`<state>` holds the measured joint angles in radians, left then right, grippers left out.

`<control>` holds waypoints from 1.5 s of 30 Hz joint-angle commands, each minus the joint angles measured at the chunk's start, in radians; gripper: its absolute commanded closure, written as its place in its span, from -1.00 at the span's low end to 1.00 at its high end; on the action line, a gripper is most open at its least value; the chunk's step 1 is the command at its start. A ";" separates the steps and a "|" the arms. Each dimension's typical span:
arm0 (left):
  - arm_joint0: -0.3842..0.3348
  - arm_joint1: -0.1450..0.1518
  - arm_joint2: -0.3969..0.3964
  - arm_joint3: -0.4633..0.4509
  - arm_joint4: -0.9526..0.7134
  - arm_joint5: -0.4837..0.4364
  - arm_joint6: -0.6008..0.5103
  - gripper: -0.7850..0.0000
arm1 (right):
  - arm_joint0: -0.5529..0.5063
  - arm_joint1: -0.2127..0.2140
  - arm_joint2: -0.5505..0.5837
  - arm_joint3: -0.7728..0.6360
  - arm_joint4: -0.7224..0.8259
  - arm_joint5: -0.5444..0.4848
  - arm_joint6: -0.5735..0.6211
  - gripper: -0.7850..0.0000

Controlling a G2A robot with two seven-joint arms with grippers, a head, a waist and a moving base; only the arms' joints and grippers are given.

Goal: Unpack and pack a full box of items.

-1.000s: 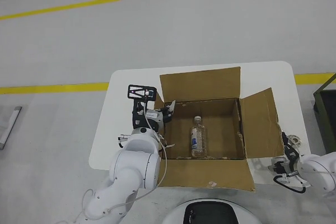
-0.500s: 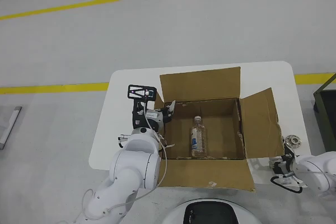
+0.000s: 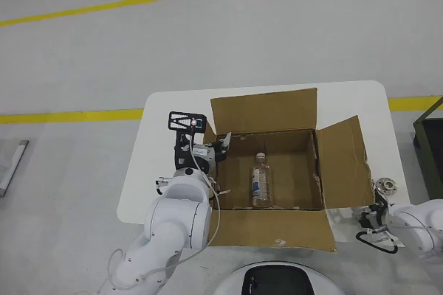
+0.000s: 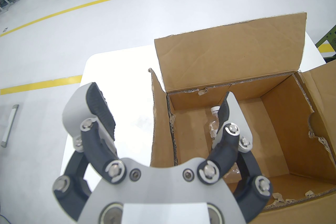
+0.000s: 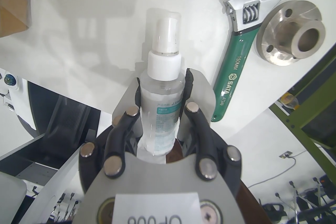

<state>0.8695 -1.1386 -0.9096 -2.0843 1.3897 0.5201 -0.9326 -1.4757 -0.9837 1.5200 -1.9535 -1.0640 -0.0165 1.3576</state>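
The white table [image 3: 354, 99] carries an open cardboard box [image 3: 266, 110], a wrench [image 5: 236, 70] and a metal flange [image 5: 273, 51].

Right tool [image 5: 162, 84] holding spray bottle [image 5: 160, 114], drawn back slightly, toward near edge of table [image 3: 162, 147]

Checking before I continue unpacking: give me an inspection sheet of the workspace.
Surface: white table, holds the open cardboard box.
Job's things: bottle lying in box; wrench and metal flange side by side on table.
Clutter: nothing seen.
Grippers: left gripper open over a box side wall; right gripper shut on spray bottle.
Cables: loose cable on the floor.
Surroundings: yellow floor lines, green rack, grey bar on floor.
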 commanded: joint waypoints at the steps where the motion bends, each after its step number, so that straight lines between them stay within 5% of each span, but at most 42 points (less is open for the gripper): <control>1: 0.000 0.000 0.000 0.000 0.000 0.000 0.000 -1.00 | -0.002 0.001 0.030 -0.007 0.041 0.002 -0.002 1.00; 11: 0.011 0.000 -0.007 0.002 -0.003 -0.006 0.024 -1.00 | -0.037 0.010 0.349 0.027 0.519 -0.085 -0.054 1.00; 21: 0.105 0.002 -0.141 -0.050 0.079 -0.013 0.114 -1.00 | -0.068 0.022 0.569 0.051 0.906 -0.198 -0.041 1.00; 32: 0.182 0.002 -0.283 -0.063 0.244 -0.015 0.073 -1.00 | -0.078 0.034 0.579 -0.056 1.240 -0.249 0.020 1.00; 45: 0.221 -0.011 -0.331 -0.058 0.307 -0.014 0.061 -1.00 | -0.034 0.043 0.392 -0.099 1.334 -0.236 -0.015 1.00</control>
<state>1.0910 -1.1495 -1.2408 -2.1423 1.6971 0.5056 -0.8712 -1.5090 -0.9403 1.9070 -2.0529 0.2712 -0.2520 1.3420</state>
